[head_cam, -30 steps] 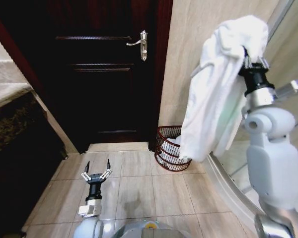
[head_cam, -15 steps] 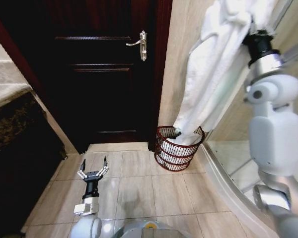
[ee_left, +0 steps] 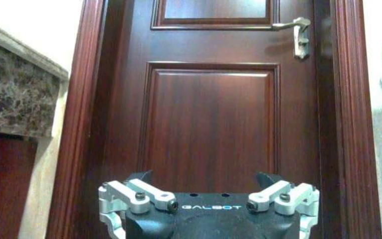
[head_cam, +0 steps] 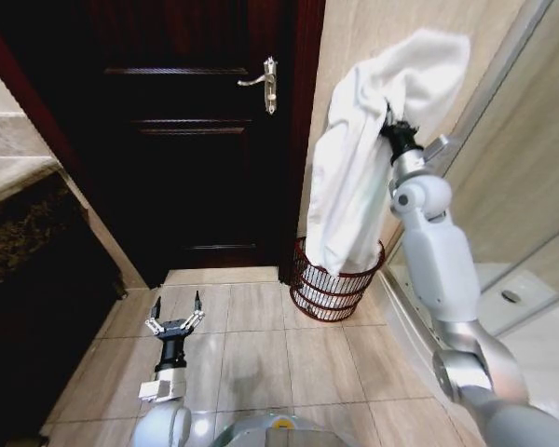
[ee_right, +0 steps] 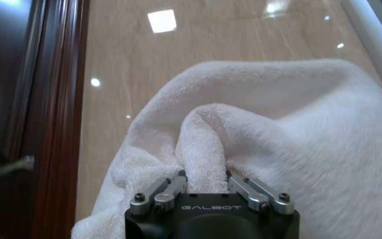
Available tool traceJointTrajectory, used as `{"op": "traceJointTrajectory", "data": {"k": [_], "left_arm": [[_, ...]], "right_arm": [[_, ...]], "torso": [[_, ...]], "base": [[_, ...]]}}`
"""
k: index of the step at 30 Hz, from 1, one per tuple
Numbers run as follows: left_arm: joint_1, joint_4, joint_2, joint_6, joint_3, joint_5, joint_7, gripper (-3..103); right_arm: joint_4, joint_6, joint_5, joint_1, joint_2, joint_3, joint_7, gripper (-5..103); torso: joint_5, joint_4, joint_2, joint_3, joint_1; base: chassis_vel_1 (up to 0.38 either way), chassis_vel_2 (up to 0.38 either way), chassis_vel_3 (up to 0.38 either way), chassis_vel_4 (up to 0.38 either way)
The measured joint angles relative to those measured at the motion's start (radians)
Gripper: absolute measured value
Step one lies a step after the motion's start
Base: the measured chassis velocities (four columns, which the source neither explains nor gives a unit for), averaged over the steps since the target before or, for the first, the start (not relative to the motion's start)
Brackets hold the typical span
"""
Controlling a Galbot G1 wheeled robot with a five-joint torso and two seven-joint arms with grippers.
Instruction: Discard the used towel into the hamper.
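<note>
Right pincer (head_cam: 391, 116) swung leftward, towel (head_cam: 354, 177) now dangling over hamper (head_cam: 331, 284).

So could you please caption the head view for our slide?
Right claw holds the white towel above the hamper; left claw hangs open.

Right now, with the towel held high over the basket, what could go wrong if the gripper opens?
The right gripper pinches only a fold of the white towel, which is much longer than the small wire hamper is deep. Released here, it could drape over the rim or spill onto the floor tiles. The hamper already holds white cloth, leaving less room.
</note>
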Motion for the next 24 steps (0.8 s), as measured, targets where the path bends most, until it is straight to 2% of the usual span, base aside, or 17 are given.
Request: {"op": "traceJointTrajectory", "data": {"k": [14,19,24], "left_arm": [[-0.028,0.054,0.031,-0.008,0.010,-0.022,0.012,100],[-0.043,0.072,0.034,-0.009,0.022,-0.017,0.016,100],[-0.054,0.077,0.033,-0.009,0.032,-0.010,0.020,100]], "right_arm": [[0.016,0.023,-0.034,-0.233,0.024,0.092,-0.041,19],[0.039,-0.001,-0.030,-0.321,0.034,0.121,-0.048,19],[-0.008,0.000,-0.035,-0.367,0.045,0.116,-0.066,19]], "torso": [[0.0002,0.0001,0.000,0.000,0.000],[-0.0001,0.0001,0.000,0.000,0.000],[0.0002,0.0000,0.000,0.000,0.000]], "base": [[0.000,0.000,0.000,0.000],[0.000,0.000,0.000,0.000],[0.000,0.000,0.000,0.000]]}}
